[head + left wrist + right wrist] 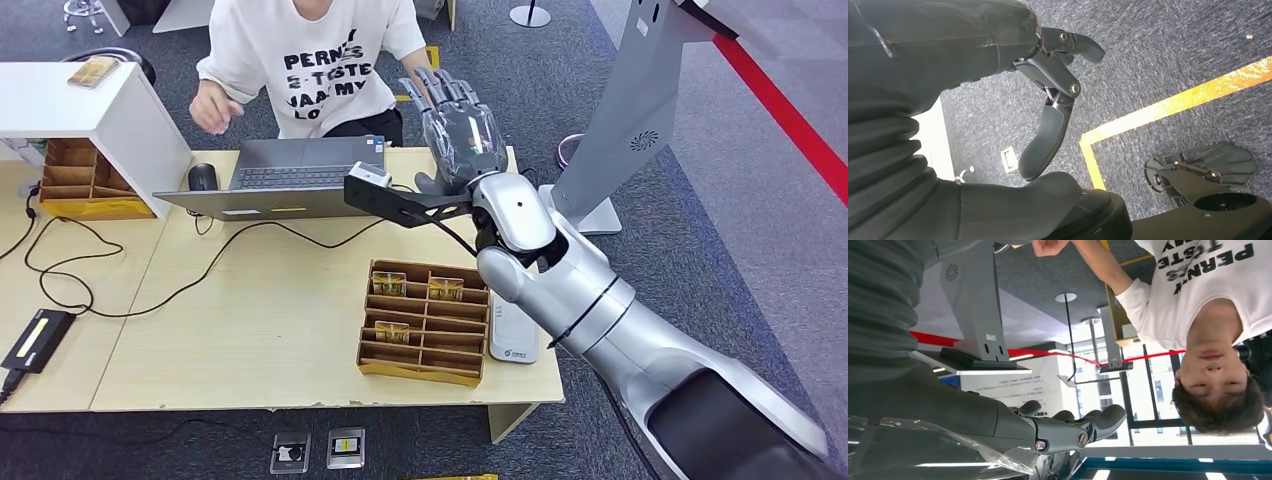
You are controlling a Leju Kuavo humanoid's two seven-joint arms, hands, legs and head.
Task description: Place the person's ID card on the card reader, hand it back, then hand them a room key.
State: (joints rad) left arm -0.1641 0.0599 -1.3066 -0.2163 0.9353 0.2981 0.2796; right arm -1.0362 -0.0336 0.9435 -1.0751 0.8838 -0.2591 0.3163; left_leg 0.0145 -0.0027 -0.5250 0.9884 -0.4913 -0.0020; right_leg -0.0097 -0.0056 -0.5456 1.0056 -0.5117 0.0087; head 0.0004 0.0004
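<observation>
Head view: the right hand (458,120) is raised at upper centre of the frame, fingers spread and holding nothing, reaching toward the person (310,60) in a white printed shirt behind the table (250,330). At lower centre a brown divided tray (425,322) holds 3 gold room keys (445,288); a white card reader (513,335) lies just right of it. A laptop (290,178) sits upper centre-left. I cannot see the ID card. Left wrist view: the left hand (1048,85) hangs over grey carpet, fingers apart, holding nothing.
</observation>
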